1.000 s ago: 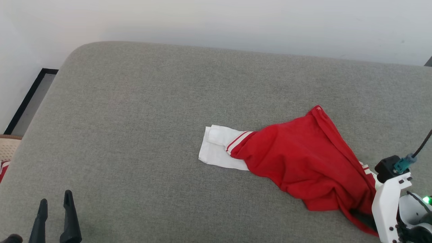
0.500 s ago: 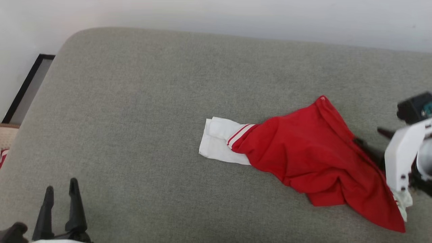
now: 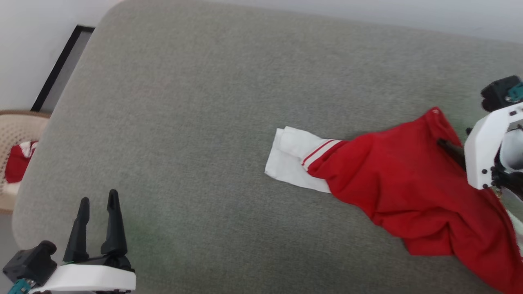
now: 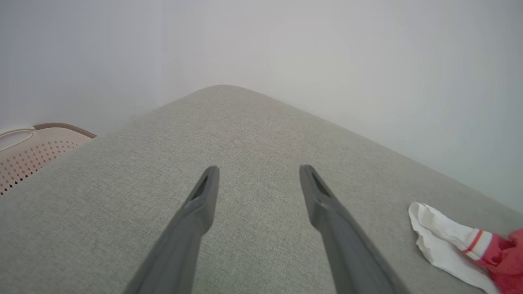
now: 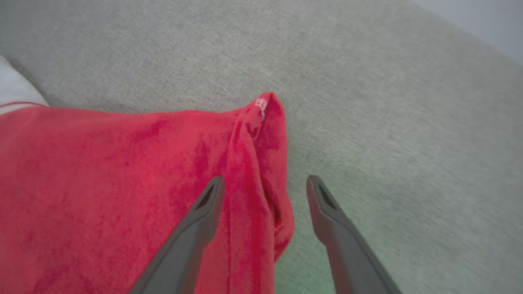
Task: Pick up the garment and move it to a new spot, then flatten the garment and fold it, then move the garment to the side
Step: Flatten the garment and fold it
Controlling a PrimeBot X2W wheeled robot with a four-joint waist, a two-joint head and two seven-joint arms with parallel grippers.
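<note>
Red T-shirt [image 3: 408,188] w/ white sleeve [image 3: 292,163] found crumpled on rt part of grey fabric cushion [image 3: 184,122], sleeve pointing toward centre. Rt hand [image 5: 264,179] noted spread wide, nothing gripped; one finger seen over red hem fold, other over bare cushion. Contact w/ fabric: cannot be told. Lt hand [image 3: 99,196] noted wide open, empty, near lt front corner, well apart from shirt. Beige perforated basket [image 3: 24,122] observed beside cushion, red cloth [image 3: 16,167] inside.
</note>
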